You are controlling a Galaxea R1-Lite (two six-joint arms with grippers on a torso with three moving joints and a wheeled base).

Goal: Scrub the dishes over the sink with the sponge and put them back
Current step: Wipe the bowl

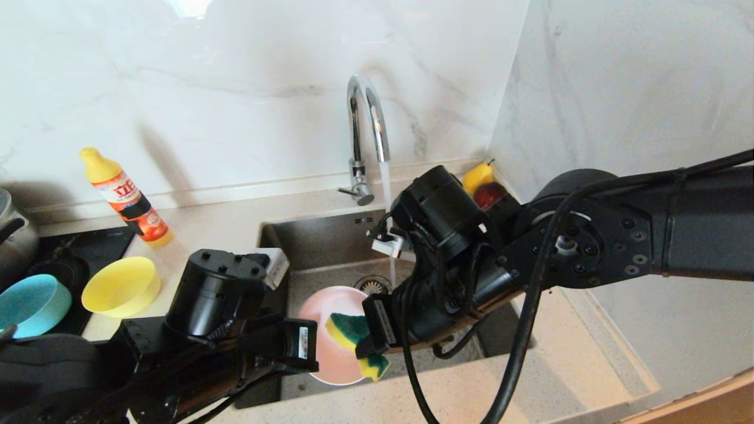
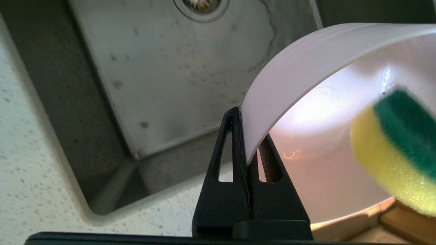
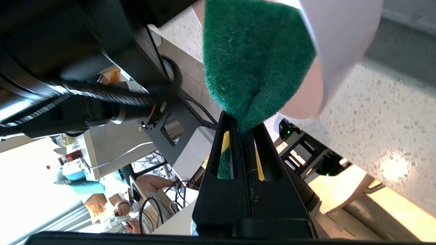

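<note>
Over the steel sink (image 1: 330, 247), my left gripper (image 2: 246, 136) is shut on the rim of the pale pink bowl (image 1: 333, 347) (image 2: 340, 143) and holds it tilted, its inside turned toward the right arm. My right gripper (image 3: 242, 127) is shut on the sponge (image 1: 353, 335) (image 3: 252, 64), green face on yellow foam, which lies against the bowl's inside (image 3: 340, 30); in the left wrist view the sponge (image 2: 398, 149) shows at the right edge. The yellow bowl (image 1: 121, 287) and the teal-blue bowl (image 1: 32, 303) stand on the counter to the left.
Water runs from the chrome faucet (image 1: 366, 135) toward the drain strainer (image 1: 372, 285) (image 2: 201, 5). A yellow dish-soap bottle (image 1: 126, 197) stands by the back wall. A steel pot (image 1: 15, 235) is at the far left. Fruit (image 1: 484, 185) lies behind my right arm.
</note>
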